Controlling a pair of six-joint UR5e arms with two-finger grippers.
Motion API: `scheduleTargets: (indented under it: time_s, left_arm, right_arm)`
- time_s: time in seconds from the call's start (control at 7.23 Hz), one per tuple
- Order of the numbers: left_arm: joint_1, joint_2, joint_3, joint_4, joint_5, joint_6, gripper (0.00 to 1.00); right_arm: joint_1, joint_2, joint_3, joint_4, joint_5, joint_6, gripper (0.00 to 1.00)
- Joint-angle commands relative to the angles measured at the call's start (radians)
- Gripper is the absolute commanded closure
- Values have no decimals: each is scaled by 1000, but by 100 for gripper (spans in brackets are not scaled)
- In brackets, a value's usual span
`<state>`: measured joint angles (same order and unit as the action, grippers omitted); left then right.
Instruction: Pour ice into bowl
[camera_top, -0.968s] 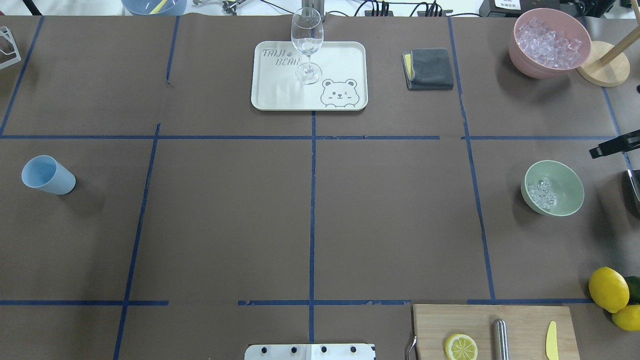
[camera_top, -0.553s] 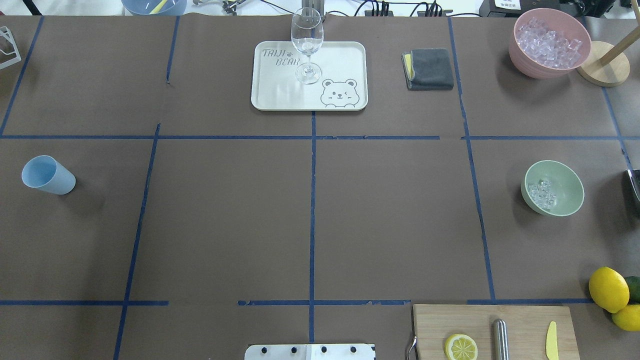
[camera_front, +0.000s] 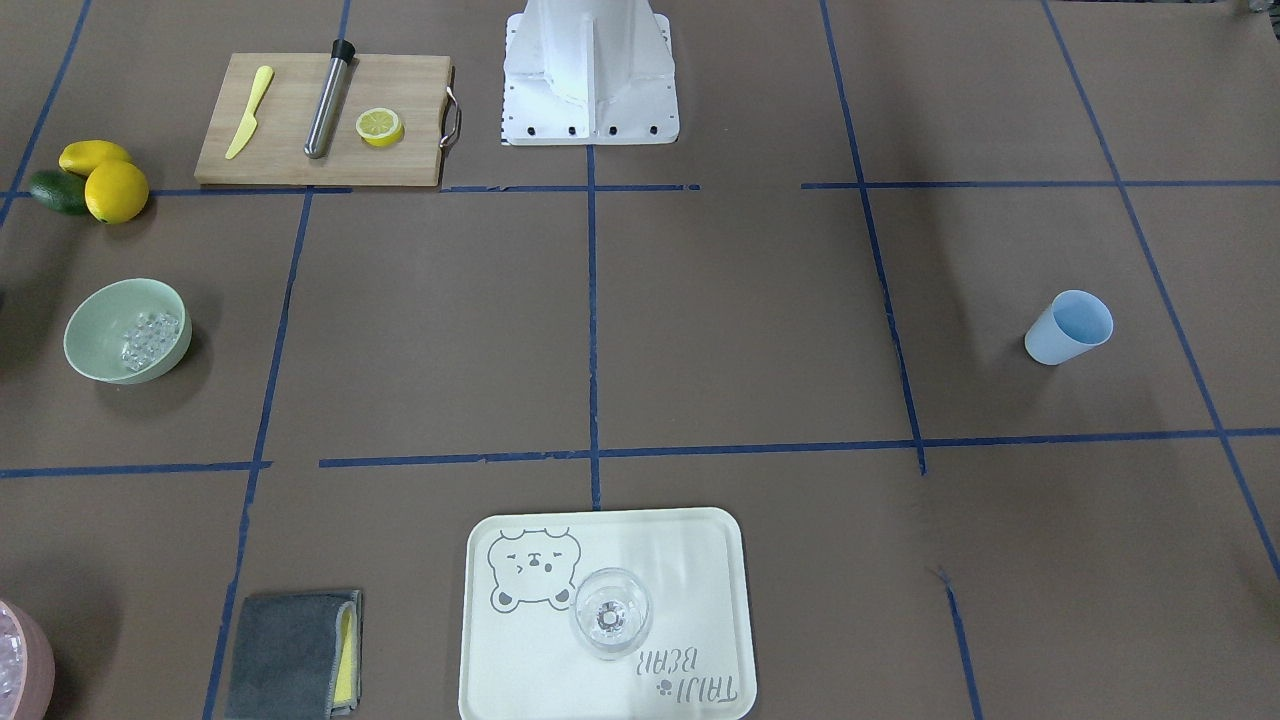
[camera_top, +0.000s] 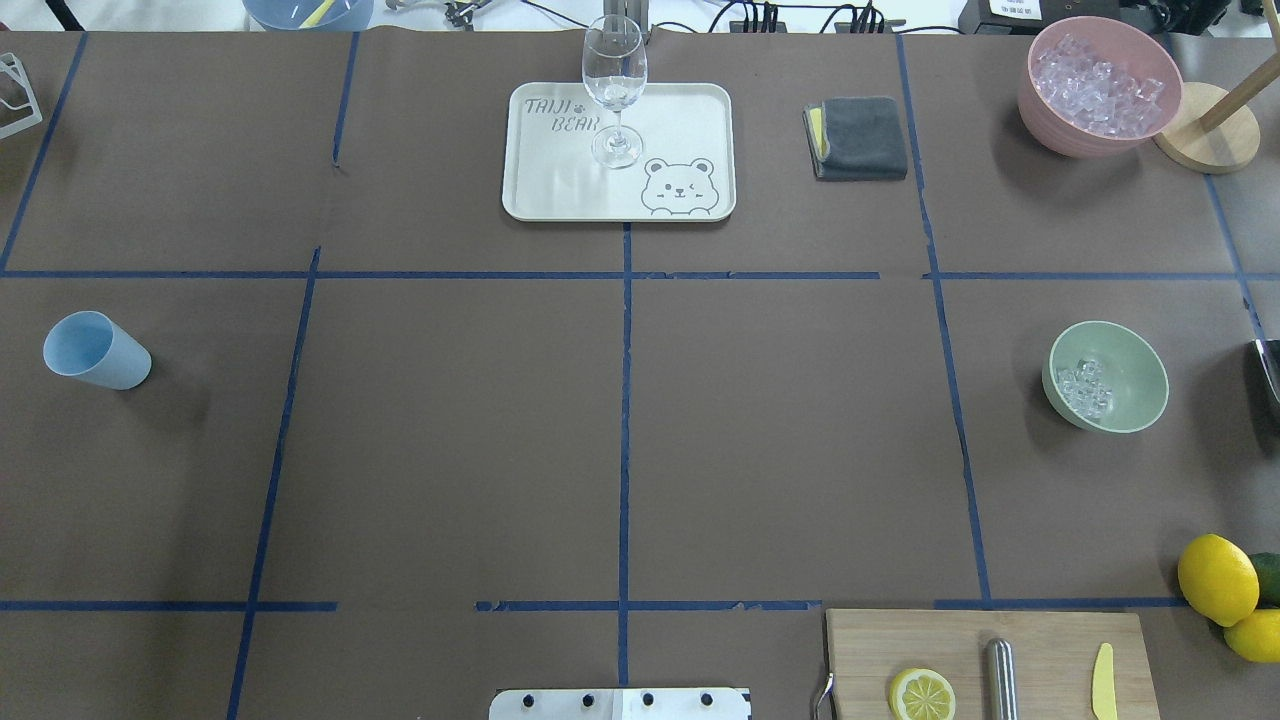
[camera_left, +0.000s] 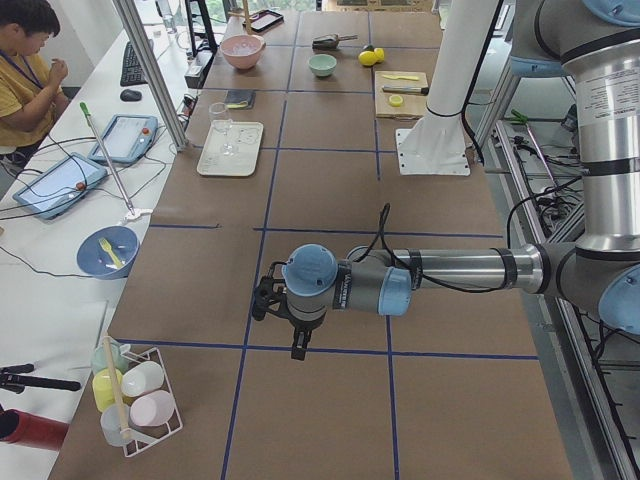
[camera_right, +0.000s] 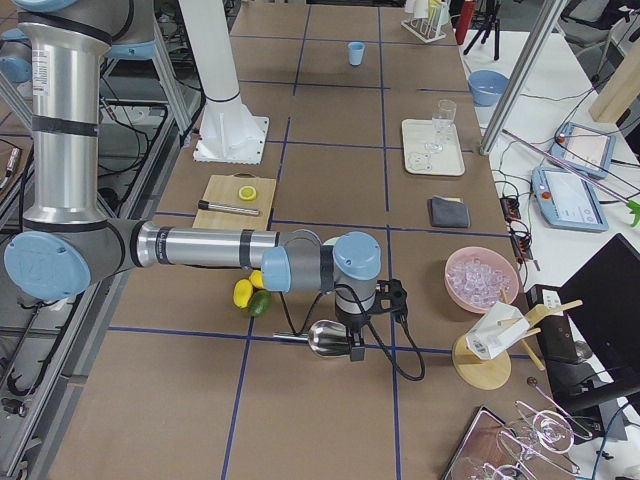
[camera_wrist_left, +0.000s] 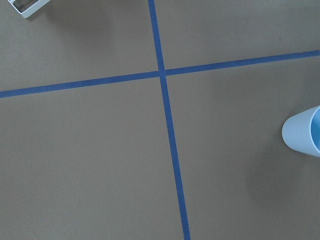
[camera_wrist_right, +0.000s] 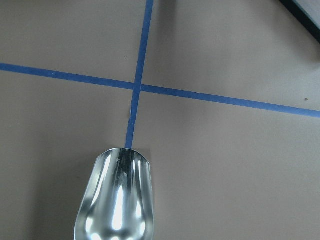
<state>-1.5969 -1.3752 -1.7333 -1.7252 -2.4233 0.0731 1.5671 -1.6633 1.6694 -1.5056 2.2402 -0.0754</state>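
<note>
The mint-green bowl (camera_top: 1140, 385) stands at the table's right side and holds a small heap of clear ice (camera_top: 1085, 388). It also shows in the front view (camera_front: 95, 335) with the ice (camera_front: 150, 335) in it. The blue cup (camera_top: 95, 350) stands upright far left and looks empty. My left gripper (camera_left: 285, 325) hovers over the table near the cup (camera_wrist_left: 305, 135); it is open and empty. My right gripper (camera_right: 355, 345) is just above a metal scoop (camera_wrist_right: 117, 200) right of the bowl; it is open and does not hold the scoop.
A pink bowl (camera_top: 1040, 115) full of ice stands back right beside a wooden stand (camera_top: 1205, 140). A tray (camera_top: 690, 120) with a wine glass (camera_top: 614, 85) is back centre, next to a grey cloth (camera_top: 860, 138). Cutting board (camera_top: 1040, 640) and lemons (camera_top: 1215, 578) sit front right.
A black part of the right arm at the overhead view's right edge has moved out of view. Bowl, ice and cup have not moved.
</note>
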Motion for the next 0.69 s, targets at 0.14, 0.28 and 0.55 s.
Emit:
scheduleTargets:
  time_s: [0.14,0.28,0.55]
  left_arm:
    - [2,8,0,-4,1,11,0]
    - [2,10,3,-2,0,60,0]
    - [2,10,1,2,1,62,0]
  right_arm:
    - [1,-6,1,2,3,-6,0]
    - [1,-1,9,19,10,-6,0]
    - [-10,-3,1,13,12,0,0]
